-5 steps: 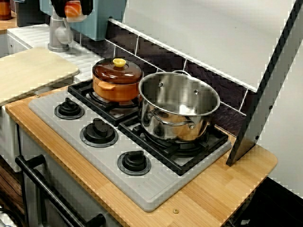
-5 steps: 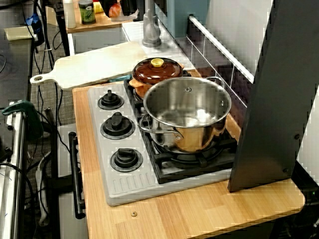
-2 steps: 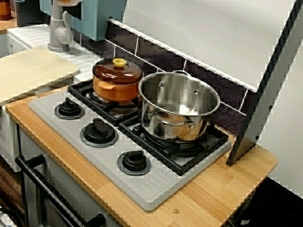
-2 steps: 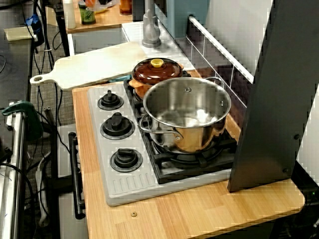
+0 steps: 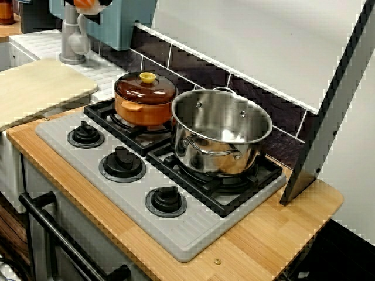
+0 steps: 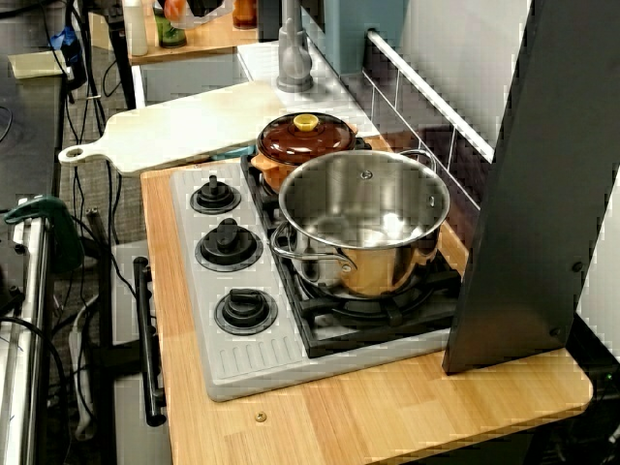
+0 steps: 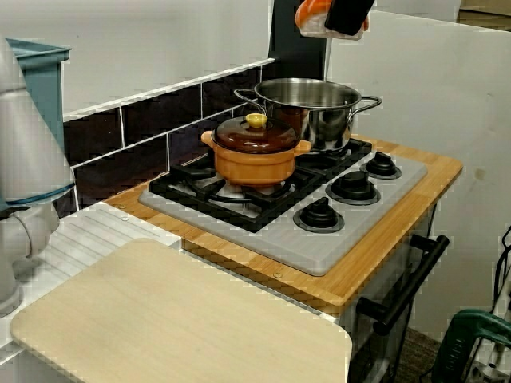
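My gripper (image 7: 339, 17) hangs high at the top edge of the view from the sink side, its black fingers shut on a small orange and white object (image 7: 308, 16). That object (image 5: 87, 3) also peeks in at the top left of the view from the stove's front, above the grey faucet (image 5: 72, 41). In the view from the counter's end the object (image 6: 175, 9) is at the top, far behind the stove. A brown lidded pot (image 5: 145, 98) with a yellow knob and a steel pot (image 5: 220, 131) stand on the burners, well away from the gripper.
A grey stove top (image 5: 140, 199) with three black knobs lies on a wooden counter (image 5: 275, 234). A pale cutting board (image 5: 35, 88) covers the sink to the left. A dark slanted panel (image 5: 334, 111) stands at the right, and a tiled wall runs behind.
The gripper with the orange object rose toward the top edge and shifted away from the stove; it now shows only partly. The pots have not moved.
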Robot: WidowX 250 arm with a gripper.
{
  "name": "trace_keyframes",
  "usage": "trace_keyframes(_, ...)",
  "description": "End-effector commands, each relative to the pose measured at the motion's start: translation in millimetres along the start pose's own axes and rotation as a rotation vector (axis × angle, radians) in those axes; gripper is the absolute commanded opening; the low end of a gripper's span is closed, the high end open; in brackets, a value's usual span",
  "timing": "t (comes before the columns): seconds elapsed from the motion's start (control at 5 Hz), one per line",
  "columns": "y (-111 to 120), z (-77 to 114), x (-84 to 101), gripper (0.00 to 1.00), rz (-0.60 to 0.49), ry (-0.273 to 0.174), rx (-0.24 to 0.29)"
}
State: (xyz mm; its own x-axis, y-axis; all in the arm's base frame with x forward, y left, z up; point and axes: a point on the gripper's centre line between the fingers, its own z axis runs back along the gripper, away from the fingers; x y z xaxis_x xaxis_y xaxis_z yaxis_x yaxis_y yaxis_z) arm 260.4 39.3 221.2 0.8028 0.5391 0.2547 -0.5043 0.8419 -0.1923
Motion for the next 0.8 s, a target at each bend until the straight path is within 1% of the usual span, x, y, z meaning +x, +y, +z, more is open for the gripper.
trace_keyframes(0.0,-7,7.6,-17.7,0.0,-0.068,-0.059,-0.001)
trace_keyframes(0.2,-15,5.8,-21.3,0.0,-0.081,-0.064,0.005)
trace_keyframes(0.4,-26,9.7,-22.3,0.0,-0.087,-0.04,-0.007)
trace_keyframes(0.6,-42,15.9,-22.0,0.0,-0.103,-0.027,-0.031)
